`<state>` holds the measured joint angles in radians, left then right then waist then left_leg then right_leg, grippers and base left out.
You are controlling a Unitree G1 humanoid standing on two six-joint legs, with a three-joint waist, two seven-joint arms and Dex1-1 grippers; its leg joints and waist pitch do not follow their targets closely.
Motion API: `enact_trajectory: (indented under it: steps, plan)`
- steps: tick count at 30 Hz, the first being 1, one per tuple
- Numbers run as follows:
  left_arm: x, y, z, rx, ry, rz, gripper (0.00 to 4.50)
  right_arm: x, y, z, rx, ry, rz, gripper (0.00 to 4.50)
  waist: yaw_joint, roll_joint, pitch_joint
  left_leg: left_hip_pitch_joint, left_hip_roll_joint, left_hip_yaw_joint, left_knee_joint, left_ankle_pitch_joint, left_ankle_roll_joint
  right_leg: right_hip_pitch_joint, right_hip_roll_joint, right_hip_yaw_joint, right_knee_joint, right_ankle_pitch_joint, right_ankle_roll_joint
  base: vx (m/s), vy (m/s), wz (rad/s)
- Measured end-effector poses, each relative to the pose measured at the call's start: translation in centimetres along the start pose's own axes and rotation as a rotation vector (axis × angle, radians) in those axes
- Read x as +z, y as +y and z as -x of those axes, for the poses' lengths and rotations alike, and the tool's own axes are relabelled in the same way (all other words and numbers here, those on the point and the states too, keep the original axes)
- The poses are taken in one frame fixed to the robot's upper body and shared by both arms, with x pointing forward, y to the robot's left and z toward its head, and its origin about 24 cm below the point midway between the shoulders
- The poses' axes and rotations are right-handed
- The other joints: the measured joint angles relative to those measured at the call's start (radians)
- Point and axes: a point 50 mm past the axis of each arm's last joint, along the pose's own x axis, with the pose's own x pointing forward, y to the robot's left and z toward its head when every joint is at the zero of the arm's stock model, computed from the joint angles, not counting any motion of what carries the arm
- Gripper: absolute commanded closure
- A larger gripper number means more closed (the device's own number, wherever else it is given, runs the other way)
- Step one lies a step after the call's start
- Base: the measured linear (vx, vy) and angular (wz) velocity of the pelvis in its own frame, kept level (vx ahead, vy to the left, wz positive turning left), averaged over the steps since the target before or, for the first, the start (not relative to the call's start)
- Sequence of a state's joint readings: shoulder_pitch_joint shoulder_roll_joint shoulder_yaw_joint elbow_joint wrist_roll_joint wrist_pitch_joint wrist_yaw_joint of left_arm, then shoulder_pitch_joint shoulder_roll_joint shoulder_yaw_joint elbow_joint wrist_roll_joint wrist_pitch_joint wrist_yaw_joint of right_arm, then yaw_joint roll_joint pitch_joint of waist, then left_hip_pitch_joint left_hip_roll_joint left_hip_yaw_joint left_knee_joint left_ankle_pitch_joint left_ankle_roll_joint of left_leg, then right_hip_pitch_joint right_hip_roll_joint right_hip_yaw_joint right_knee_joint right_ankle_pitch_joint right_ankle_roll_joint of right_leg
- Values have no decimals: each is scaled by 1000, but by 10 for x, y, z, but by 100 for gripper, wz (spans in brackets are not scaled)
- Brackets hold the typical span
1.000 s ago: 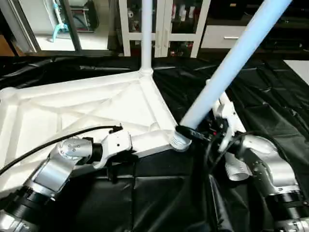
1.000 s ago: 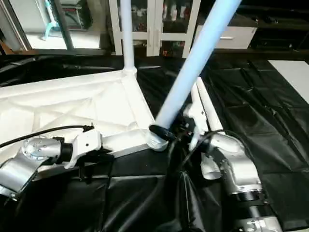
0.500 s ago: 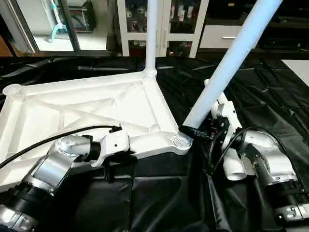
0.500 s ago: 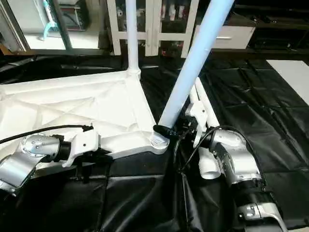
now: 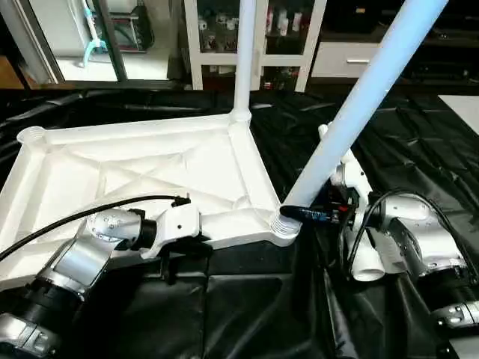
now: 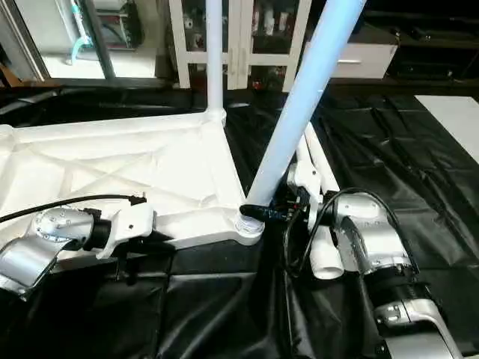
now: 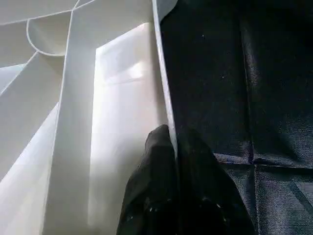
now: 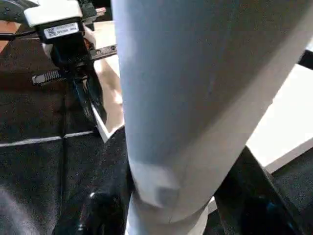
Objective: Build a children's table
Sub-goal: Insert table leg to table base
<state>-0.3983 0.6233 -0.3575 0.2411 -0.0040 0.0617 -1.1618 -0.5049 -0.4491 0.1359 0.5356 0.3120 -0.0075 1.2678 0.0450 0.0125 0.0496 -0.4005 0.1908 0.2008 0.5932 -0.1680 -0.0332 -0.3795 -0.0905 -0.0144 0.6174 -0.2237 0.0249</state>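
Nearest you, your left hand (image 7: 173,147) was clenched on the near rim of the upturned tabletop (image 5: 150,168), which lay on the black sheet (image 5: 247,314). Just beyond, your right hand (image 5: 303,213) grasped a tilted leg (image 5: 352,112) at its base, seated in the near right corner socket (image 5: 284,226). Two spare legs (image 6: 323,217) lay beside that arm. Farther off, another leg (image 5: 243,60) stood upright in the far corner.

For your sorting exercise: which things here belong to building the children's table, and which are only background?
Part of the job:
- upturned tabletop, its edge pinched by the left tool
- upright leg already in the far corner socket
- tilted leg held by the right tool at the near corner socket
- spare legs lying beside the right arm

Just lying about:
- black sheet
- white cabinet behind
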Motion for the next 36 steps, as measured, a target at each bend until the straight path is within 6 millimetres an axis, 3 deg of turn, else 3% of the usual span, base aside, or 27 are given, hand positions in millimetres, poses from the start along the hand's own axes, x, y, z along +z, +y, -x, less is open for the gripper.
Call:
enact_trajectory:
  steps: [8,17,25,33,36]
  plan:
    - [-3,0,-1,-4,4,14,450,-4,-3,-3,14,24,-11,266,-5,-5,-15,1,0,0,0,0,0,1,0,0,0,0,-1,0,0,0]
    - [-7,-1,1,0,26,31,450,-7,-6,-12,13,35,-24,266,-18,-11,-19,15,1,0,-3,-1,-1,6,1,1,-2,-2,0,0,0,0]
    - [-9,-1,1,5,35,48,450,-10,-4,-15,-6,28,-34,266,-19,-14,-21,18,1,0,-9,-1,-1,6,2,1,-2,-2,1,0,0,0]
    - [-7,9,-13,153,52,120,450,-14,-10,-33,-269,-5,-88,266,-37,-10,-22,25,-1,0,-17,-1,-2,7,2,2,-2,-4,4,0,0,0]
    - [0,17,-25,213,51,200,450,-11,-17,-48,-419,-10,-109,266,-47,-6,-22,26,-1,-1,-18,-1,-3,6,2,2,-3,-6,7,0,0,0]
